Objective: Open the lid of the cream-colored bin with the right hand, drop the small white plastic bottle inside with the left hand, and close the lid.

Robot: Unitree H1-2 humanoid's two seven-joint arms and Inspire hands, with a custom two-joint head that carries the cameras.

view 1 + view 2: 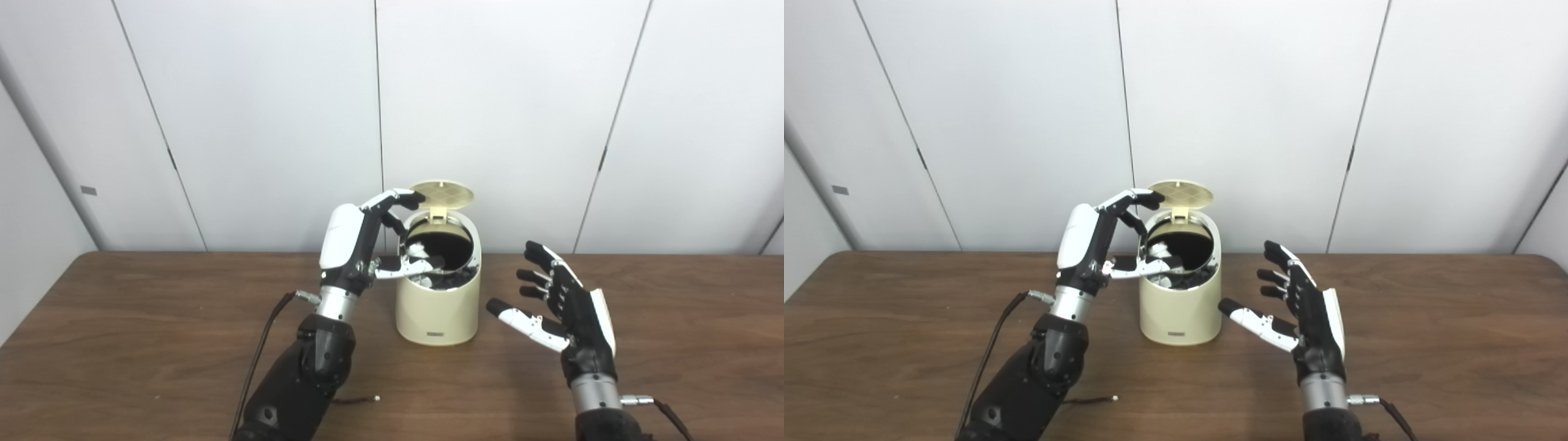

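Note:
The cream-colored bin (436,309) stands on the table with its round lid (442,192) tipped up at the back. My left hand (361,242) hovers at the bin's left rim, its fingers (398,198) stretched toward the lid and its thumb (411,267) across the opening, well apart. The small white plastic bottle (418,250) shows inside the dark opening just above the thumb, with no finger closed on it. My right hand (566,306) is open to the right of the bin, palm facing it, clear of its wall.
The brown wooden table (153,343) spreads wide on both sides of the bin. A white panelled wall (275,122) rises right behind it. A black cable (260,352) hangs from the left wrist, and dark bits lie inside the bin.

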